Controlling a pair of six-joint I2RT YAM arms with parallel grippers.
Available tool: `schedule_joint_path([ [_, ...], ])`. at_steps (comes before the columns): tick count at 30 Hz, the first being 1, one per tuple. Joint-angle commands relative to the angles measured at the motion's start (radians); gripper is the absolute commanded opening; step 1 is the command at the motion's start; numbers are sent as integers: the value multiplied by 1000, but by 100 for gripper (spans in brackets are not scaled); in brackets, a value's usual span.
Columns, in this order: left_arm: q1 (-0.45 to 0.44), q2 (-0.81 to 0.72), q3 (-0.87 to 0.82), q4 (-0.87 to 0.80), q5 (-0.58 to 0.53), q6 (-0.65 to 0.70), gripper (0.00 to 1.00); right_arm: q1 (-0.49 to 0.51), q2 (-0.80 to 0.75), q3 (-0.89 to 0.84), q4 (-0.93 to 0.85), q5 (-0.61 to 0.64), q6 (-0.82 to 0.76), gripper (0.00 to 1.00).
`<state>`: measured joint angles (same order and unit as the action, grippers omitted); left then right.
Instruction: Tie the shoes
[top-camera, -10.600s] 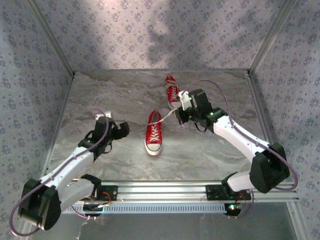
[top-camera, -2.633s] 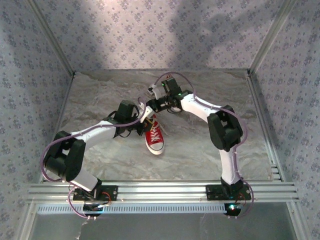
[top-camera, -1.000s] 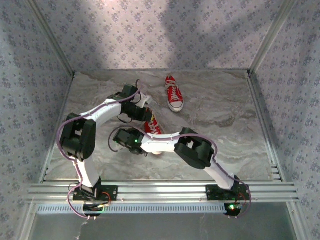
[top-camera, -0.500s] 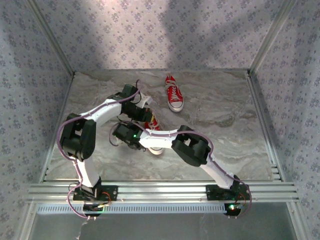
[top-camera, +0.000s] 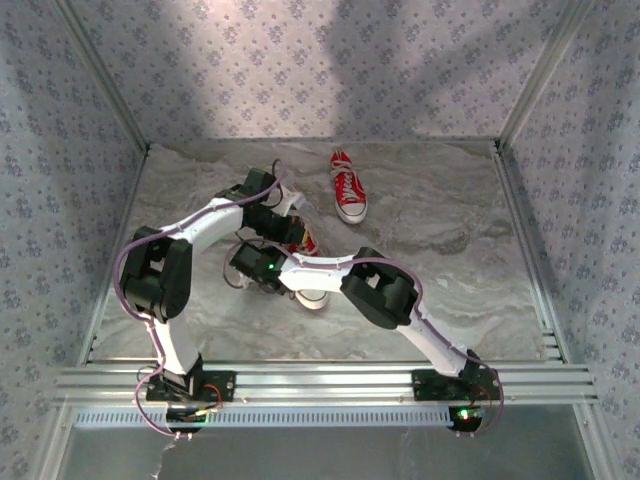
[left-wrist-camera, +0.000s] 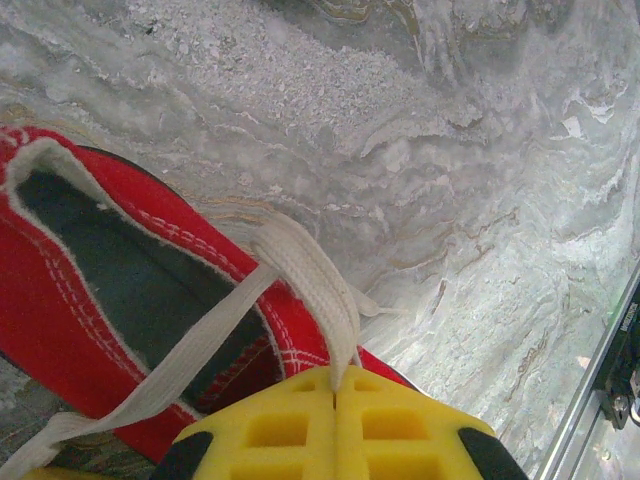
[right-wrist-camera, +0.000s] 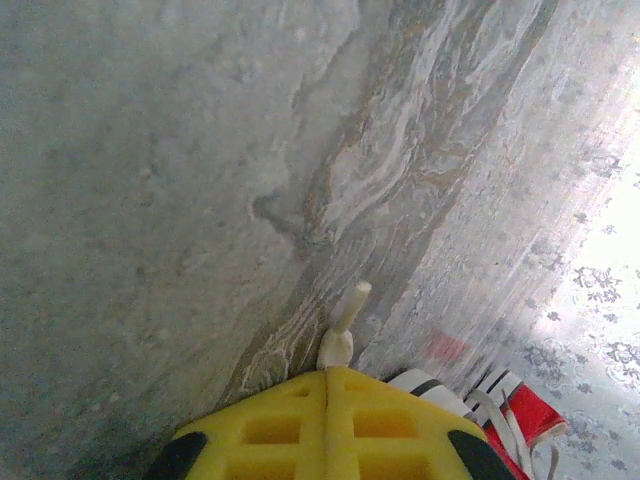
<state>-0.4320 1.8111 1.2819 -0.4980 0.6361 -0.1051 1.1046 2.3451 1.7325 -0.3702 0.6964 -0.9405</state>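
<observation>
The near red shoe (top-camera: 313, 297) lies mid-table, partly covered by both arms. The other red shoe (top-camera: 348, 187) lies further back, untouched. My left gripper (top-camera: 293, 227) is over the near shoe's opening. In the left wrist view its yellow pads (left-wrist-camera: 400, 425) are shut on a white lace loop (left-wrist-camera: 310, 268) that rises from the red shoe (left-wrist-camera: 100, 290). My right gripper (top-camera: 240, 268) sits low, left of the near shoe. Its pads (right-wrist-camera: 270, 430) are shut on the lace's stiff tip (right-wrist-camera: 345, 318), with the shoe (right-wrist-camera: 515, 415) behind it at the lower right.
The marble tabletop (top-camera: 440, 240) is walled by patterned panels on three sides. An aluminium rail (top-camera: 320, 383) with both arm bases runs along the near edge. The right arm stretches across the table over the near shoe.
My right gripper was open and has shut on the lace tip. It has drifted slightly toward the shoe. The left gripper stays shut on its lace loop.
</observation>
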Motion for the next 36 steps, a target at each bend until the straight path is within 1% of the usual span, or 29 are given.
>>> schedule_joint_path([
  [1, 6, 4, 27, -24, 18, 19, 0, 23, -30, 7, -13, 4, 11, 0],
  [7, 6, -1, 24, -19, 17, 17, 0, 70, -147, -47, 28, -32, 40, 0],
  [10, 6, -7, 20, -13, 20, 19, 0, 90, -196, -81, 27, -48, 79, 0],
  [18, 6, -21, 5, 11, 38, 17, 0, 91, -297, -202, 56, -140, 210, 0],
  [21, 6, -19, 10, 12, 38, 13, 0, 81, -304, -212, 44, -165, 208, 0],
  [22, 6, -16, 13, 9, 37, 12, 0, 81, -292, -203, 33, -148, 193, 3],
  [23, 6, -15, 14, 9, 37, 12, 0, 80, -278, -190, 21, -128, 177, 11],
  [25, 6, -15, 17, 9, 38, 11, 0, 78, -237, -159, -5, -85, 149, 29],
  [27, 6, -15, 20, 10, 37, 10, 0, 72, -200, -126, -24, -60, 136, 42],
  [28, 6, -14, 22, 9, 38, 10, 0, 70, -179, -103, -40, -46, 133, 46],
  [30, 6, -13, 24, 9, 40, 10, 0, 68, -140, -60, -67, -18, 114, 49],
  [36, 6, -15, 21, 7, 43, 12, 0, 54, -48, 48, -136, 36, 88, 51],
])
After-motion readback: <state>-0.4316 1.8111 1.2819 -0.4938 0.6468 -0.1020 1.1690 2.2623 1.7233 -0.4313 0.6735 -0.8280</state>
